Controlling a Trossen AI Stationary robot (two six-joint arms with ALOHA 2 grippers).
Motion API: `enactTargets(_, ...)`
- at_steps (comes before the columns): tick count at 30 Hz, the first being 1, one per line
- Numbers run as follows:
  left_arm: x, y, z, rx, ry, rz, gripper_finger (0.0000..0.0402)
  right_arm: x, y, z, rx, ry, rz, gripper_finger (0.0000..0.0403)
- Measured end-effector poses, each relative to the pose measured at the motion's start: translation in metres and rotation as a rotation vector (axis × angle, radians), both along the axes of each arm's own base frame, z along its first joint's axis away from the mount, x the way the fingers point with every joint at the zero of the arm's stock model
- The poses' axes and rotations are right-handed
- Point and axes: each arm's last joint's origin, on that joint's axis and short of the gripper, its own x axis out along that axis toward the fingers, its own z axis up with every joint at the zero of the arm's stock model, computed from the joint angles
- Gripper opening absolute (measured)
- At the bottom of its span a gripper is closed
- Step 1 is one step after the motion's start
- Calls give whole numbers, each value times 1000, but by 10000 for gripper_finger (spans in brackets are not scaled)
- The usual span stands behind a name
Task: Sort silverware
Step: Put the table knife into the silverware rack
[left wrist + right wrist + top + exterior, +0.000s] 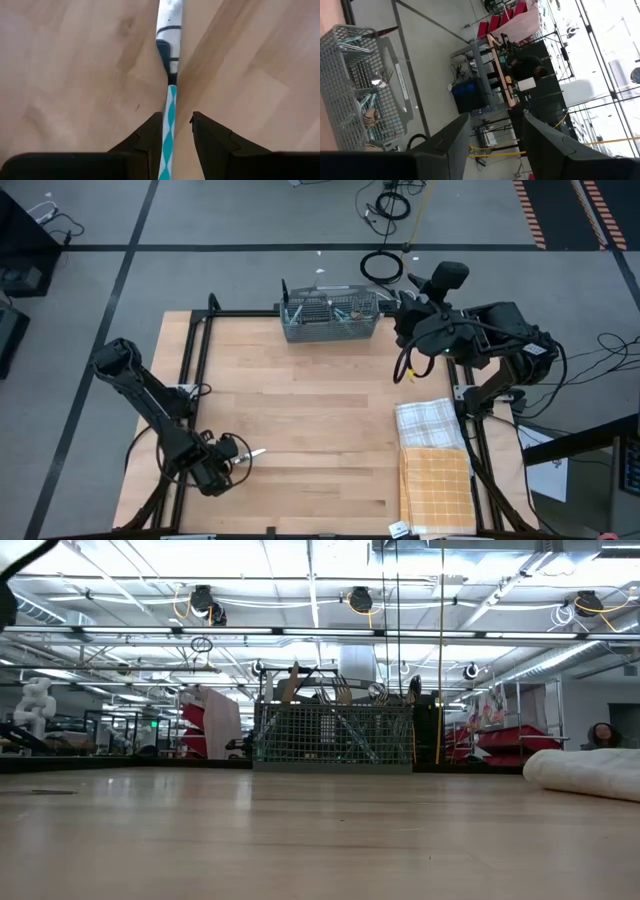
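Note:
One piece of silverware (170, 75), with a teal-and-white diamond handle and a long silver head, lies on the wood near the table's near left corner. Its head (257, 452) pokes out beside my left gripper (218, 470). That gripper (176, 131) points down and is open, with a finger on either side of the handle. The grey wire caddy (330, 318) stands at the far edge and holds more silverware (372, 107). My right gripper (496, 137) hangs open and empty, raised beside the caddy's right end (410, 320). My left gripper's fingers straddle the handle (169, 131) near the silver head, coming from above and standing on either side of it. The handle runs close along one finger (152, 135). I cannot tell whether it touches it.
A white checked towel (430, 423) and an orange checked one (437, 485) lie along the table's right side; the low view shows cloth (585, 772) there too. Bare wood stretches between the caddy (330, 735) and the near edge. A black frame rims the table.

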Motion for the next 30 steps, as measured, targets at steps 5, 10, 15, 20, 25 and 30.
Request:
enactTargets(5,2,2,-15,-59,-46,12,112,0,0,0,1,2,2,167)
enactTargets(10,1,5,-20,-70,-39,61,112,0,0,-1,20,-2,18,167)
enactTargets(15,9,1,-14,-148,-70,88,112,0,0,-1,21,-1,19,167)
enactTargets(20,16,-1,-7,-191,-75,118,112,0,0,-1,21,0,20,167)
enactTargets(25,10,3,-9,-163,11,111,112,0,0,-1,22,-1,20,167)
enactTargets(30,10,4,-10,-142,13,111,112,1,1,-1,50,-12,39,167)
